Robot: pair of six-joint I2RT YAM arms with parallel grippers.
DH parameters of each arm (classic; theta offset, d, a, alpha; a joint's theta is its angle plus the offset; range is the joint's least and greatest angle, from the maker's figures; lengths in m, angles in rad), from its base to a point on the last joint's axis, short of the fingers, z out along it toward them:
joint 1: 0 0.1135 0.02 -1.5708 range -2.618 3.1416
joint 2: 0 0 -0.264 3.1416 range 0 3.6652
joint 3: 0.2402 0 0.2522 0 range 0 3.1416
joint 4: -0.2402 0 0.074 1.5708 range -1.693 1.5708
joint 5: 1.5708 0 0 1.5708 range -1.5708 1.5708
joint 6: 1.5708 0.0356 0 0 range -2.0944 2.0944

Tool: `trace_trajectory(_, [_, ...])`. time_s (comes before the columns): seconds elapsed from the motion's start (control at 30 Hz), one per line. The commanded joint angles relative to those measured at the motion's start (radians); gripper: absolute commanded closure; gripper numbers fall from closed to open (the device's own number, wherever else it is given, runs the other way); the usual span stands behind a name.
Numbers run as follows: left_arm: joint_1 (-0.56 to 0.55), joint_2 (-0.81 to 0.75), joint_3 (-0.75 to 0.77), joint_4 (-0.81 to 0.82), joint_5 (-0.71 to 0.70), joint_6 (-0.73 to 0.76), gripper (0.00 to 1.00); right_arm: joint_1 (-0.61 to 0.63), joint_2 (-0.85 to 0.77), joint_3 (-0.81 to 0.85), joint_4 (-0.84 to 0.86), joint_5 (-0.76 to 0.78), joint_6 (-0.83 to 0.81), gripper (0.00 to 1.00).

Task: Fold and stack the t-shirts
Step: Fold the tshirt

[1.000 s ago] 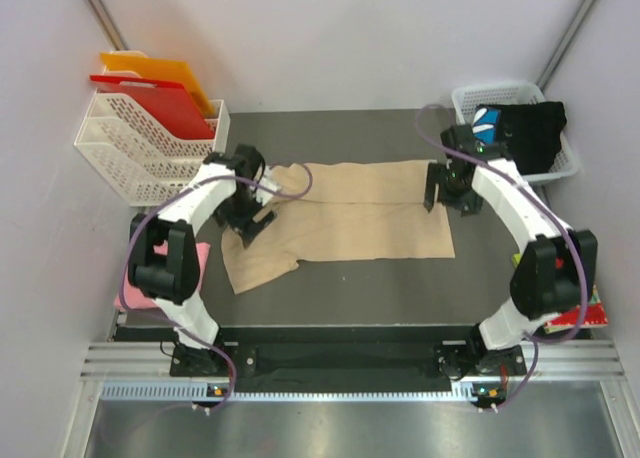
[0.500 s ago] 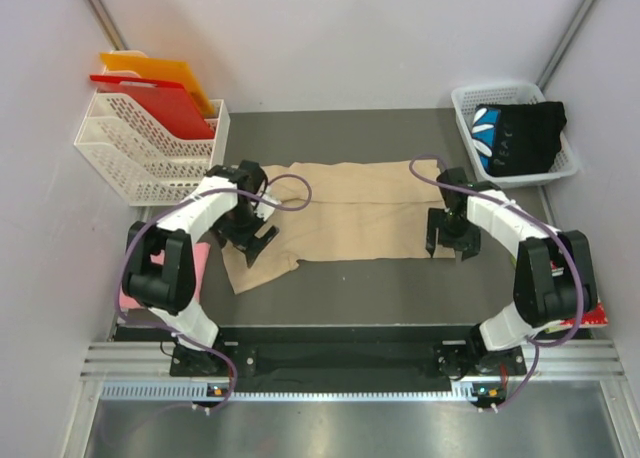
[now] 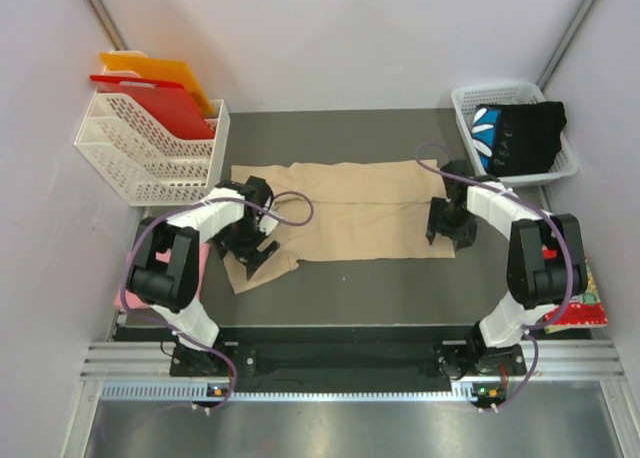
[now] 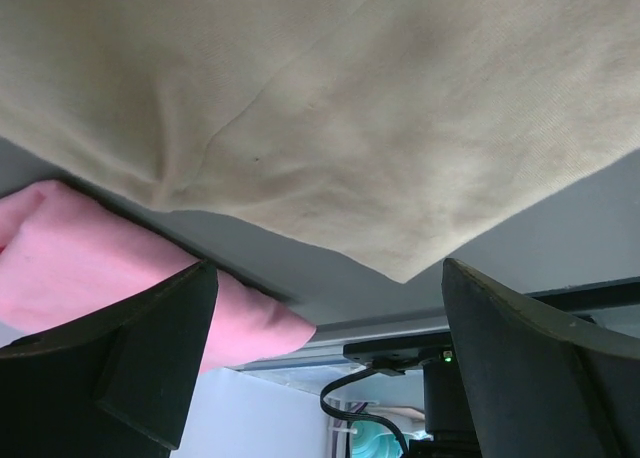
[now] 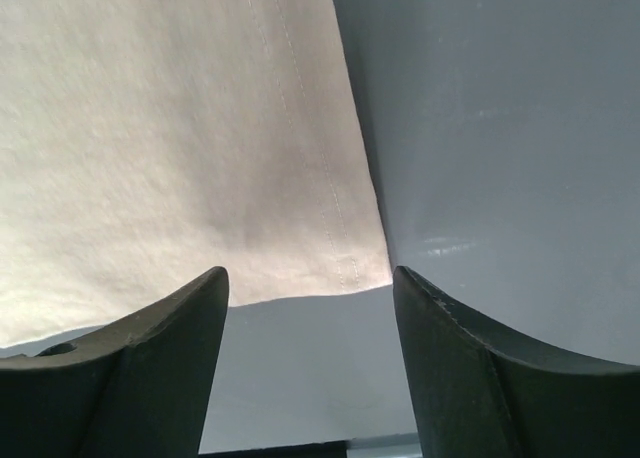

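Beige t-shirt [image 3: 340, 210] lies flat, lightly creased, one corner beneath the wide-spread left gripper [image 3: 250, 246]. The right gripper [image 3: 446, 228], jaws parted and empty, hangs over its stitched hem corner.

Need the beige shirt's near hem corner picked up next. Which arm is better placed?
Right. The right pincer, open, straddles that hem corner of the beige t-shirt. The left pincer, also open, sits over the sleeve end, at the shirt's opposite end.
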Motion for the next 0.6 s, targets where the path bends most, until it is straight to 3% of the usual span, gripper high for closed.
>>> trace_trajectory(0.0, [-0.003,0.022,-0.035,0.061,-0.010,-0.007,0.02,-0.011,0.037,0.056,0.055,-0.008,0.017,0.35])
trace_trajectory(0.17, [-0.003,0.049,-0.064,0.087,0.009,-0.009,0.08,-0.011,0.063,0.058,0.078,-0.011,0.035,0.39])
trace_trajectory(0.43, [-0.003,0.075,-0.107,0.131,0.001,-0.010,0.09,-0.013,0.086,0.056,0.081,-0.019,0.047,0.44])
trace_trajectory(0.57, [-0.003,0.102,-0.101,0.136,0.009,-0.012,0.18,-0.013,0.091,0.038,0.096,-0.038,0.057,0.46])
